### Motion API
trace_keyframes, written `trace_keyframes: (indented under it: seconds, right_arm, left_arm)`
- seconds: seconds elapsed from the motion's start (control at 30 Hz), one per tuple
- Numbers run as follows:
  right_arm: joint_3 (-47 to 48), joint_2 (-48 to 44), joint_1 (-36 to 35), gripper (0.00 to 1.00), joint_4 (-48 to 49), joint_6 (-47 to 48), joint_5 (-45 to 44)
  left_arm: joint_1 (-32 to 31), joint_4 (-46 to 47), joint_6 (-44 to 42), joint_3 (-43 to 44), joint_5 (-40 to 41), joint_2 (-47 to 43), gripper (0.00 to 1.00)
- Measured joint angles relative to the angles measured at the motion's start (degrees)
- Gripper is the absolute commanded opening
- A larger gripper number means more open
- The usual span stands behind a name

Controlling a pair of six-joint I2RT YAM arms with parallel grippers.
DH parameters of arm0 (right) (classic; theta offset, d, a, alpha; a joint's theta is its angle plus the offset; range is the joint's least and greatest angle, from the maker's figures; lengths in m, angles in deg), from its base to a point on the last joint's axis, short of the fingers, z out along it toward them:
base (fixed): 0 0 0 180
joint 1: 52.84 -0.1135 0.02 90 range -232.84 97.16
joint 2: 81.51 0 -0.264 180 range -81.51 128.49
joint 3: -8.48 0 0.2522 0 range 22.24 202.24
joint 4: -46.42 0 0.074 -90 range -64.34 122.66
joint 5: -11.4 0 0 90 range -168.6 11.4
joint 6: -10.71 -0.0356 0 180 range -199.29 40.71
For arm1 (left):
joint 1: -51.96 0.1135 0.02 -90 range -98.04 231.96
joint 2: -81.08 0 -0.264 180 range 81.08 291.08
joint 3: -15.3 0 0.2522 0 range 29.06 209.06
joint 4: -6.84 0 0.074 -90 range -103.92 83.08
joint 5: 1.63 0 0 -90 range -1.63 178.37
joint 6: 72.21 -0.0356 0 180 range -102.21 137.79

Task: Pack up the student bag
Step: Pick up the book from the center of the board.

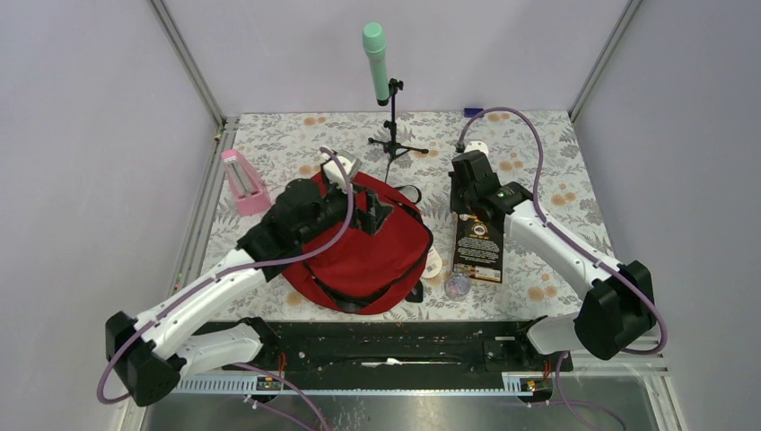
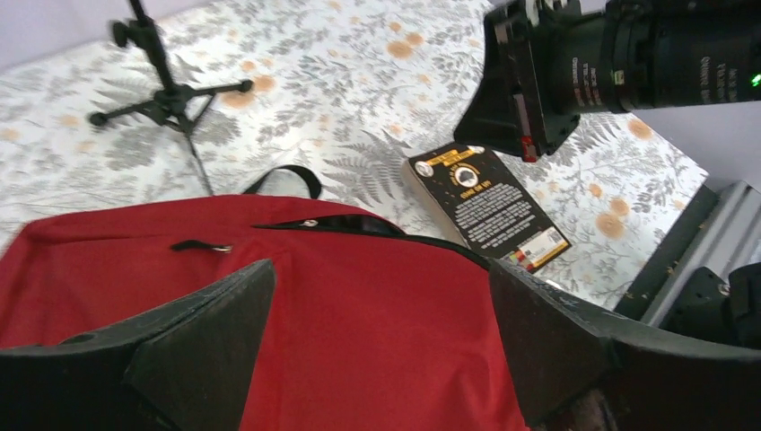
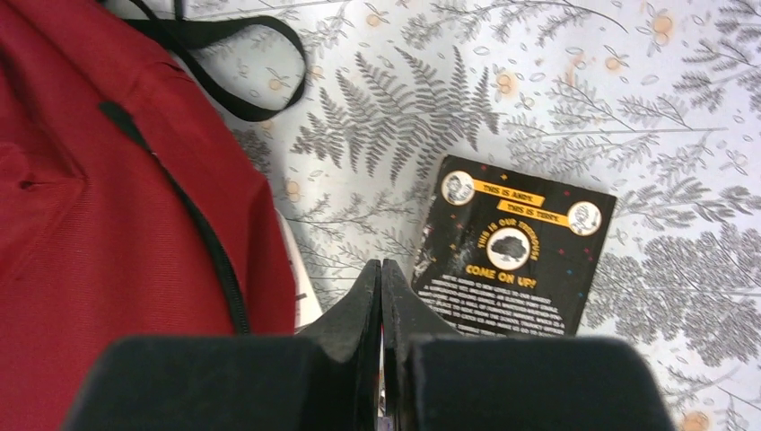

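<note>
**Left gripper wide over bag; right gripper closed beside book**

The student bag (image 1: 372, 256) lies flat on the floral worktop (image 1: 538, 144). We place it at the centre of the top view, a little left of middle.

In the left wrist view we note a short dark gap along the zip (image 2: 345, 224), near the upper edge of the red fabric.

The left gripper (image 2: 379, 274) hangs over the bag with its fingers spread wide. Only red fabric shows between them and nothing is held. The fingers do not touch the fabric.

The right gripper (image 3: 381, 274) has its fingers pressed together and is empty. It sits over the strip of worktop between the bag's edge and a black book (image 3: 516, 251).

The book lies flat and printed side up, just right of the bag in the top view, and apart from it.

A green microphone (image 1: 376, 61) on a black tripod (image 1: 395, 145) stands at upper centre. A pink object (image 1: 242, 180) sits near the bag, to its upper left.
</note>
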Motion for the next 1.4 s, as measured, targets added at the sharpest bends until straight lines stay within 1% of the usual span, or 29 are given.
trace_keyframes:
  seconds: [0.2,0.33,0.47,0.57,0.6,0.7,0.77,0.8,0.93,1.03,1.13,1.23,1.4]
  right_arm:
    - [0.02,-0.61,0.00,0.00,2.80,-0.02,3.32]
    - [-0.09,-1.20,0.02,0.01,3.45,-0.39,2.14]
    - [-2.45,-3.87,1.42,0.32,3.74,-2.16,-0.44]
    - [-6.45,-6.40,5.53,0.63,3.67,-3.61,-0.52]
    - [-7.80,-7.08,7.02,0.71,3.63,-4.28,-0.48]
    - [-13.49,-9.73,14.10,0.89,3.19,-5.66,1.40]
    - [-16.37,-11.04,19.06,0.96,2.93,-6.29,3.23]
    - [-18.32,-12.00,22.84,0.99,2.78,-6.75,4.79]
    - [-22.82,-13.88,33.59,1.00,2.64,-8.74,9.77]
    - [-25.57,-13.99,38.47,1.00,3.80,-10.27,13.73]
    - [-27.43,-12.66,40.94,1.00,4.76,-11.37,17.29]
    - [-28.04,-10.23,41.29,1.00,5.99,-11.87,20.98]
    - [-28.39,-6.51,41.29,0.98,9.14,-11.93,29.16]
  left_arm:
    - [-3.87,8.55,6.23,-3.06,-0.22,7.26,0.95]
    - [-6.47,13.22,9.92,-3.26,-0.35,13.00,0.95]
    - [-7.63,16.87,13.16,-3.26,-0.83,17.68,0.94]
    - [-7.74,18.64,14.93,-3.10,-1.18,20.39,0.94]
    - [-7.74,19.12,15.45,-2.78,-1.31,21.59,0.94]
    - [-7.85,19.91,16.90,-0.09,-2.10,26.32,0.94]
    - [-7.98,20.33,17.81,2.51,-2.73,29.83,0.94]
    - [-8.04,20.65,18.32,4.13,-3.17,31.89,0.94]
    - [-8.48,21.22,20.20,10.34,-4.66,39.65,0.94]
    - [-8.92,21.20,21.38,14.71,-5.99,45.20,0.94]
    - [-9.29,21.05,22.36,17.79,-6.78,49.55,0.94]
    - [-9.44,20.46,23.15,20.33,-7.10,53.24,0.94]
    - [-9.49,19.37,24.37,21.16,-7.74,56.41,0.94]
